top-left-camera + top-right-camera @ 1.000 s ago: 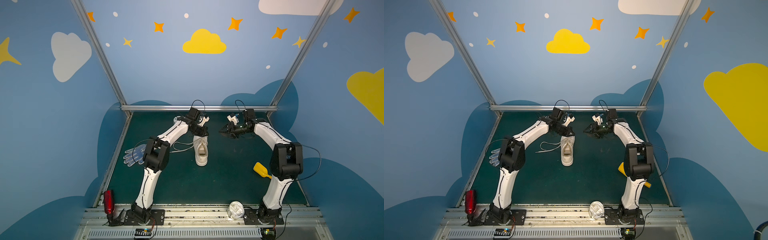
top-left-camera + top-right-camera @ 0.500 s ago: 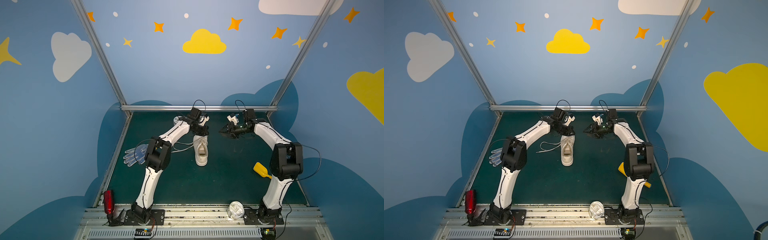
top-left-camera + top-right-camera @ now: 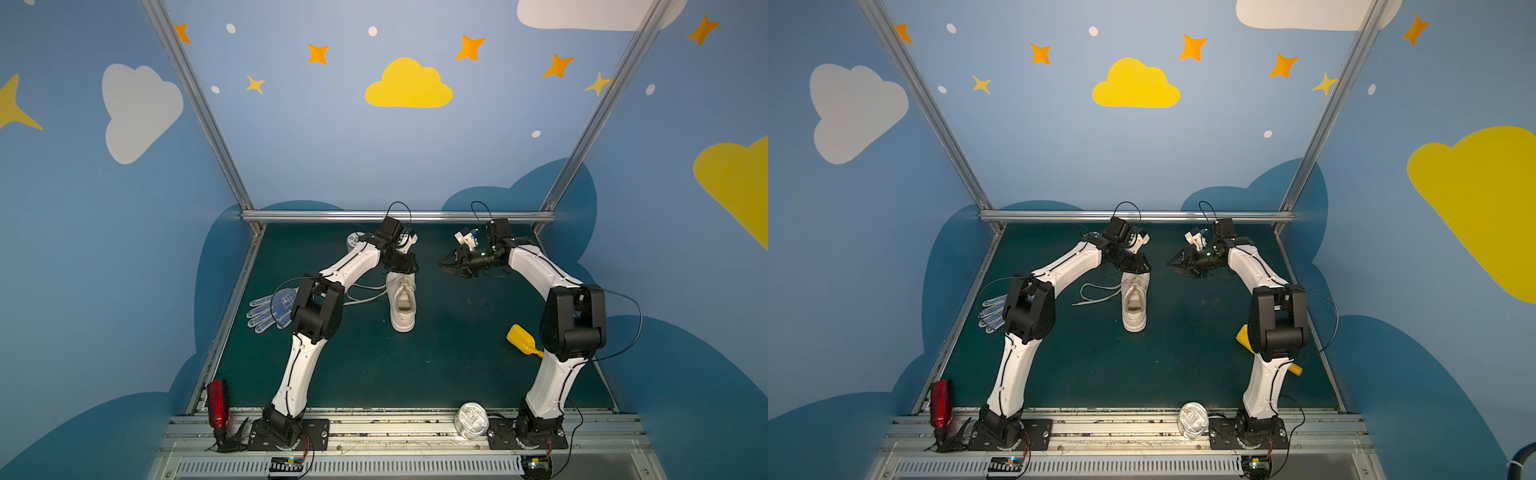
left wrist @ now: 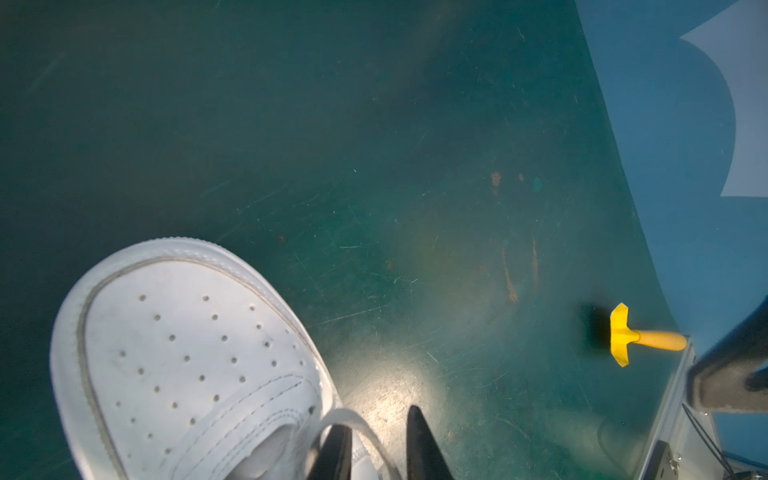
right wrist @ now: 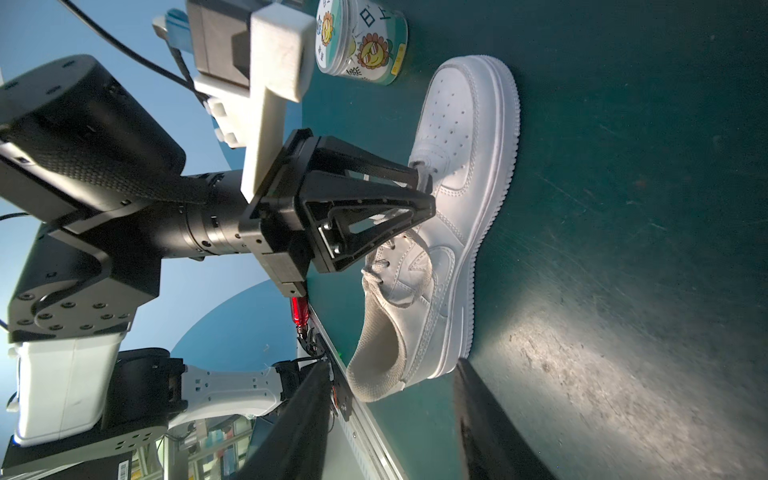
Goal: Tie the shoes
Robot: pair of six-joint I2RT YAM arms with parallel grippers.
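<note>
The shoes are a single white sneaker (image 3: 402, 305) (image 3: 1133, 307) lying mid-mat, toe toward the back wall. Its loose white laces (image 3: 361, 293) (image 3: 1096, 293) trail off to the left. My left gripper (image 3: 406, 269) (image 3: 1139, 269) sits over the lace area near the tongue. In the left wrist view my left gripper (image 4: 376, 419) stands open by a narrow gap, with a lace loop (image 4: 353, 419) draped over one finger beside the toe cap (image 4: 187, 353). My right gripper (image 3: 442, 262) (image 5: 392, 370) hovers open and empty to the right of the sneaker (image 5: 457, 208).
A dotted glove (image 3: 270, 309) lies left of the left arm. A yellow scoop (image 3: 521, 338) (image 4: 623, 334) rests by the right arm. A round labelled tub (image 5: 359, 41) stands to the left of the shoe's toe. A red bottle (image 3: 217, 403) and a metal can (image 3: 471, 419) sit at the front rail.
The left gripper's jaws have parted slightly at the laces. Both arms stay almost where they were, and the shoe has not moved.
</note>
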